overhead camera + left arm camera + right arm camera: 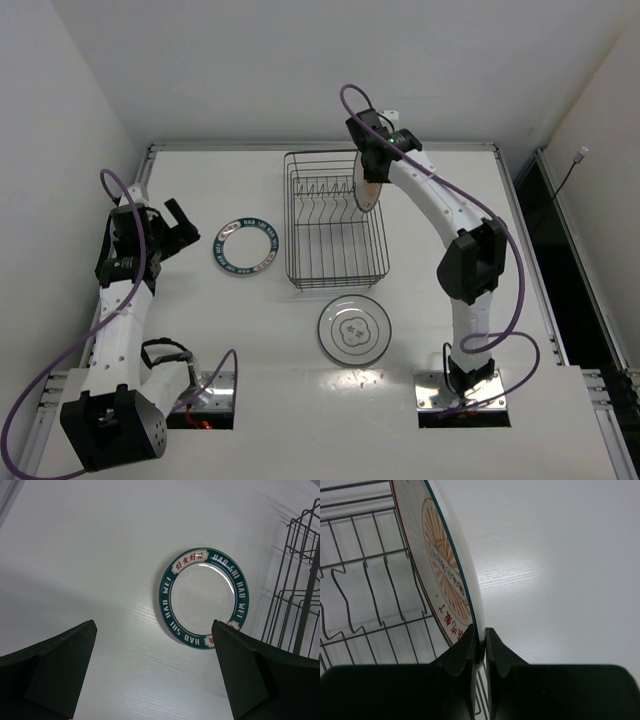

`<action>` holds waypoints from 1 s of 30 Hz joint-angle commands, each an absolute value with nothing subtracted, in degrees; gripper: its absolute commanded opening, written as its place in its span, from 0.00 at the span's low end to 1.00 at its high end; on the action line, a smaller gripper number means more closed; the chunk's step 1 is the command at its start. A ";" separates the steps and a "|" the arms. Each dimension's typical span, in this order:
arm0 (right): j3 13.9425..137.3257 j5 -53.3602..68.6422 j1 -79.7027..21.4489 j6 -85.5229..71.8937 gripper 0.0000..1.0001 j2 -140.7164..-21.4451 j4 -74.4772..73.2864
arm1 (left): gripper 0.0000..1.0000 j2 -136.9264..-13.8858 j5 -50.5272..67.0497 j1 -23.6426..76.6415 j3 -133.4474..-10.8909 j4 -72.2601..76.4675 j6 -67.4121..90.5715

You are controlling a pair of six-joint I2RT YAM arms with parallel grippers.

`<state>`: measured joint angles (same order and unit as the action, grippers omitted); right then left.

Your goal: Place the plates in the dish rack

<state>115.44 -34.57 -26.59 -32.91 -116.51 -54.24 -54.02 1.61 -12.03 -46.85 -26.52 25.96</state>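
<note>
The dark wire dish rack [335, 222] stands at mid-table. My right gripper [375, 150] is shut on the rim of the orange sunburst plate [368, 183] and holds it on edge over the rack's right side; in the right wrist view the plate [440, 575] stands upright between my fingertips, with the rack wires [360, 580] to its left. The blue-teal banded plate [246, 246] lies flat left of the rack and shows in the left wrist view [204, 597]. My left gripper [178, 222] is open and empty, left of that plate. The flower-outline plate [353, 329] lies flat in front of the rack.
White walls close in the table at the back and sides. The rack's side wires [300, 595] show at the right edge of the left wrist view. The arm bases [460, 395] sit at the near edge.
</note>
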 commanded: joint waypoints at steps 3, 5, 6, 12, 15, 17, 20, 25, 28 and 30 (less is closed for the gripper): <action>117.96 -34.19 -28.39 -32.96 0.01 -115.93 -56.43 | 1.00 -53.88 1.05 -11.60 -47.11 -25.75 25.40; 115.67 -31.31 -28.92 -32.96 0.02 -115.22 -55.90 | 1.00 -53.88 1.05 -11.60 -47.11 -25.22 25.40; 114.62 -29.81 -28.92 -32.09 0.05 -114.18 -55.20 | 1.00 -53.88 1.05 -11.60 -47.11 -25.22 25.40; 109.35 -23.12 -28.92 -28.22 0.41 -106.46 -54.58 | 1.00 -53.88 1.05 -11.60 -47.11 -25.22 25.40; 102.94 -22.59 -28.21 -26.37 0.55 -97.79 -54.58 | 1.00 -53.88 1.05 -11.60 -47.11 -25.22 25.40; 97.76 -21.01 -26.90 -25.85 0.63 -91.88 -53.70 | 1.00 -53.88 1.05 -11.60 -47.11 -25.22 25.40; 82.33 -12.51 -24.09 -25.84 0.70 -79.13 -50.55 | 1.00 -53.88 1.05 -11.60 -47.11 -25.22 25.40; 60.51 9.90 -21.01 -28.82 0.69 -65.32 -45.19 | 1.00 -53.88 1.05 -11.60 -47.11 -25.22 25.40; 45.56 18.70 -18.82 -33.39 0.67 -58.73 -38.34 | 1.00 -53.88 1.05 -11.60 -47.11 -25.22 25.40; 37.03 21.87 -17.76 -35.93 0.66 -56.17 -35.69 | 1.00 -53.88 1.05 -11.60 -47.11 -25.22 25.40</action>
<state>45.58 9.82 -19.51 -30.72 -57.95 -41.76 -54.02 1.61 -12.03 -46.85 -26.48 25.93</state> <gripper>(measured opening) 0.669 1.000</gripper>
